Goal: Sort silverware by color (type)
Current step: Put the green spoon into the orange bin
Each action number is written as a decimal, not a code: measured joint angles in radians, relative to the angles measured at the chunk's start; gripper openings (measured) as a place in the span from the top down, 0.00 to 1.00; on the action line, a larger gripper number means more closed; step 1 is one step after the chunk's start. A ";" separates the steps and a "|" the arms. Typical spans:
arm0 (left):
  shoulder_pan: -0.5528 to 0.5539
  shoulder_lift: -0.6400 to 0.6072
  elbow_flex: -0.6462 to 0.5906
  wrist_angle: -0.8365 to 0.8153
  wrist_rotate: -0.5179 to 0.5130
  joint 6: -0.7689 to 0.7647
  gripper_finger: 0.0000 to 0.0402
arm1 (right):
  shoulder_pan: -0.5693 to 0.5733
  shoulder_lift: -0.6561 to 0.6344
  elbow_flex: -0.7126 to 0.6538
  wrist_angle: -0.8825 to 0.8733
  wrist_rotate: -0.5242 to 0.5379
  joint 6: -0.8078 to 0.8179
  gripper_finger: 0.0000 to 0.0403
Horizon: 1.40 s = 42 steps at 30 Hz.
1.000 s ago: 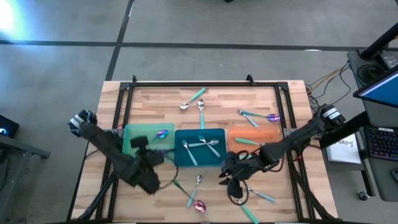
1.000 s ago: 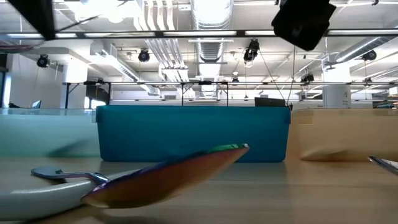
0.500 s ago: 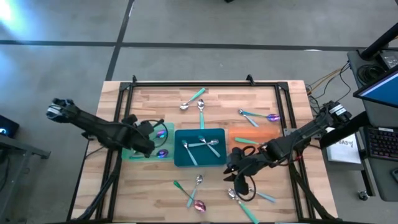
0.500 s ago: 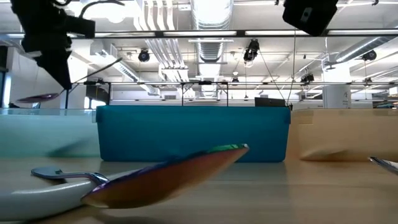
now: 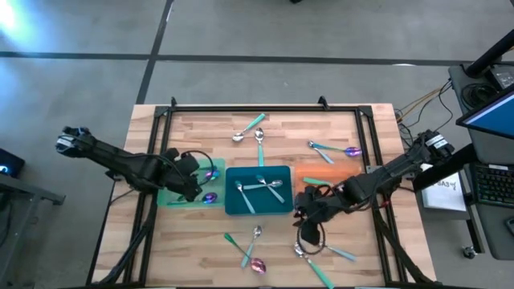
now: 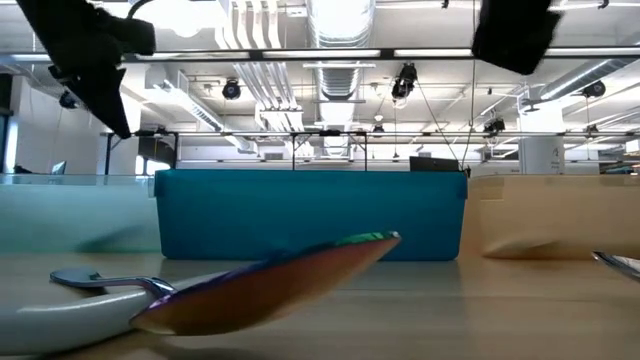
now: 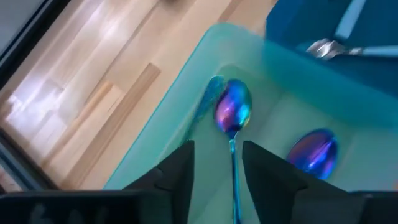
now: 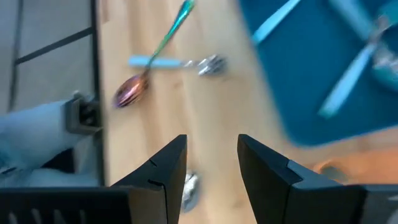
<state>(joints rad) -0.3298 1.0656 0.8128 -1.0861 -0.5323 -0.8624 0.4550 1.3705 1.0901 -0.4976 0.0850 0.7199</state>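
Observation:
Two iridescent purple-pink spoons (image 5: 210, 197) (image 5: 210, 172) lie in the green tray (image 5: 173, 195) at the table's left. My left gripper (image 5: 195, 185) hangs open just above them. In the left wrist view its fingers (image 7: 183, 171) stand either side of one spoon's handle (image 7: 234, 158) without touching it, and the other spoon's bowl (image 7: 313, 149) lies beside it. The teal tray (image 5: 277, 205) holds several spoons. My right gripper (image 5: 308, 215) is open with nothing in it, over the wood near the orange tray (image 5: 341, 171).
Loose spoons lie on the far side of the table (image 5: 249, 128) (image 5: 351, 151) and on its near side (image 5: 255, 234) (image 5: 257, 265) (image 5: 301, 250). In the low view an iridescent spoon (image 6: 270, 285) lies close in front of the teal tray (image 6: 310, 215).
My left gripper has moved farther across the green tray and a little down with an iridescent spoon, then let go. That spoon now lies in the tray beside the first one. My right gripper has drifted a little toward the far edge.

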 joint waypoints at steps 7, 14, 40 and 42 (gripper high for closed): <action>-0.002 0.010 0.026 0.150 -0.001 -0.012 0.63 | -0.251 -0.001 0.013 -0.014 -0.001 -0.265 0.67; -0.002 0.010 0.026 0.338 -0.002 0.064 0.64 | -0.562 0.075 0.088 0.016 -0.236 -0.741 0.67; 0.057 0.022 -0.010 0.249 -0.219 0.121 0.64 | -0.930 0.720 0.706 -0.113 -0.241 -1.420 0.65; 0.073 0.019 -0.017 0.248 -0.219 0.121 0.64 | -0.941 0.762 0.765 -0.133 -0.241 -1.442 0.65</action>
<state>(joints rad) -0.2568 1.0849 0.7959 -0.8380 -0.7517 -0.7418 -0.4863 2.1325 1.8550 -0.6302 -0.1560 -0.7221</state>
